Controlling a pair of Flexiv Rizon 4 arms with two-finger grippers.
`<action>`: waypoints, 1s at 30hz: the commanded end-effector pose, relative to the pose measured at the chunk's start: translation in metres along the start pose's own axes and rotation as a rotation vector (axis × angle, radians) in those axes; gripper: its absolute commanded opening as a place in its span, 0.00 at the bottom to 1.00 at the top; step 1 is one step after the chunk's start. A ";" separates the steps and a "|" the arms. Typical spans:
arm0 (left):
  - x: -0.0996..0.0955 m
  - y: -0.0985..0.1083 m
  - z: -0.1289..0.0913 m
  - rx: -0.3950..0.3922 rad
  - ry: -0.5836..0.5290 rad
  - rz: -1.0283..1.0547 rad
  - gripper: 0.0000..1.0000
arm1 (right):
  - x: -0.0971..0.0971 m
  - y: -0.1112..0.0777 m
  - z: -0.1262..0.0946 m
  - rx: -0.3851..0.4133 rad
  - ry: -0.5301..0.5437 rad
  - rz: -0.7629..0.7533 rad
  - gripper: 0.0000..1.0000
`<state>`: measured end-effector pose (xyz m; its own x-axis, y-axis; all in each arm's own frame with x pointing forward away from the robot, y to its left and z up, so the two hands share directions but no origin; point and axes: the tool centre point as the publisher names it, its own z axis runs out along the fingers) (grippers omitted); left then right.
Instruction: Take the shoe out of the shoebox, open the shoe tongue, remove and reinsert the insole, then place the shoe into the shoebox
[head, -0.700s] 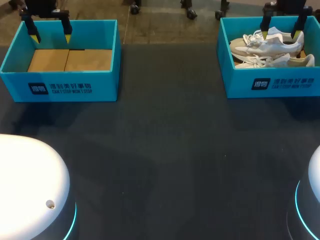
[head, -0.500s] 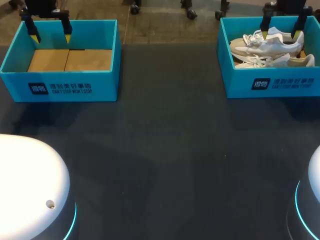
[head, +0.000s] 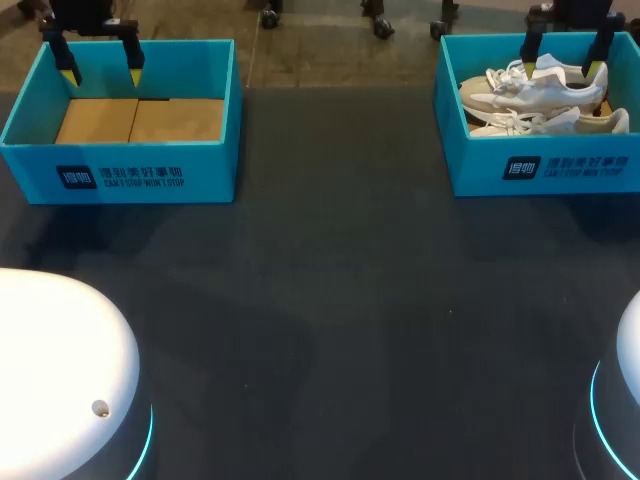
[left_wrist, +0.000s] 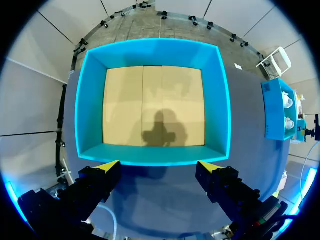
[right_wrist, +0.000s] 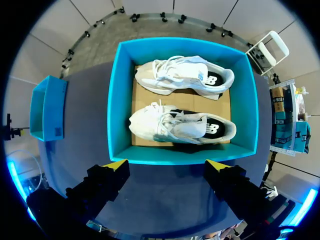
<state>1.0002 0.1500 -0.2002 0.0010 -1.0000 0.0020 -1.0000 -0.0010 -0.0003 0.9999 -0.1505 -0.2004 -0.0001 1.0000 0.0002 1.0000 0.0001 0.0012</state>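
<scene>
Nothing of the task is done yet, as far as I can judge. Both white shoes stand upright in the right shoebox (right_wrist: 117, 100), toes pointing the same way: one shoe (right_wrist: 180, 125) nearer my fingers, the other shoe (right_wrist: 185, 75) just behind it by the far wall. Neither is touched. The left shoebox (left_wrist: 90, 100) holds only its bare cardboard floor. So everything is left: lifting a shoe out onto the counter (head: 340, 300), opening the tongue, pulling the insole and putting it back, then returning the shoe to the box

My right gripper (right_wrist: 166, 165) hangs above its box, pointing straight down, fingers spread wide and holding nothing; in its wrist view the yellow tips frame the box's near wall with the shoes ahead of them. My left gripper (left_wrist: 159, 167) hangs the same way over the empty box, fingers wide apart and empty too. Both are well clear of the box rims, in what looks like a start pose
</scene>
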 end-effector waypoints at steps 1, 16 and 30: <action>0.000 0.000 0.000 0.000 -0.001 0.000 1.00 | 0.000 0.000 0.000 0.000 0.000 0.000 1.00; 0.000 0.000 0.000 0.000 -0.001 0.000 1.00 | -0.078 0.014 0.015 -0.026 0.025 -0.018 1.00; 0.000 0.000 0.000 0.000 -0.001 0.000 1.00 | -0.134 0.029 0.066 -0.011 0.039 -0.031 0.87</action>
<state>1.0002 0.1501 -0.2001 0.0010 -1.0000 0.0019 -1.0000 -0.0010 -0.0003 1.0201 -0.2764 -0.2558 -0.0281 0.9995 0.0152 0.9994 0.0277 0.0213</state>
